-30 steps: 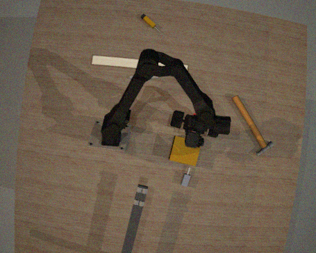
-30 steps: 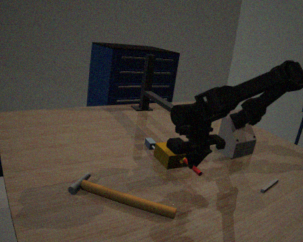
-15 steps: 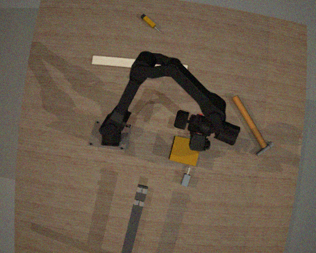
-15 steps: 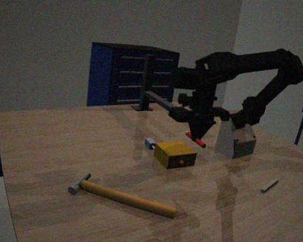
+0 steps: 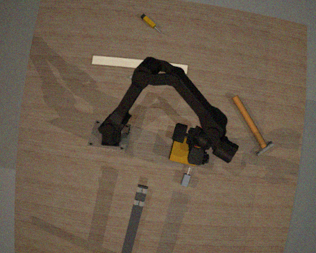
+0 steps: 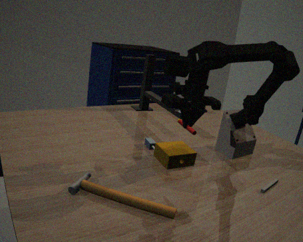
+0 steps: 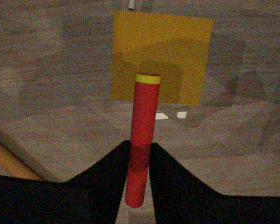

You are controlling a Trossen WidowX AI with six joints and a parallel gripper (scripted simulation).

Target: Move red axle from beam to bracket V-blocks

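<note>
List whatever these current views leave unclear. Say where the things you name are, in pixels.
- Top: the red axle [image 6: 191,129] [image 7: 143,115] is mostly hidden under the arm.
- Top: the dark beam's [image 5: 132,227] [image 6: 158,100] far end is cut off by the bottom edge.
- Wrist: the hammer [image 5: 250,121] [image 6: 123,197] [image 7: 9,159] head is out of frame.
- Exterior: fingertip contact is too dark to read.

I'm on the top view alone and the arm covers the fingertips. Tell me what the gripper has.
Observer: The gripper is shut on the red axle, which lies between its fingers in the wrist view.
Operator: Describe the axle's ends.
Observer: The end reaching out past the fingertips has a yellow band; the opposite end is plain red.
Operator: Now the yellow block's sides, which I can't see.
Observer: In the exterior view, the yellow block has a round hole in the side facing that camera, with no axle sticking out.
</note>
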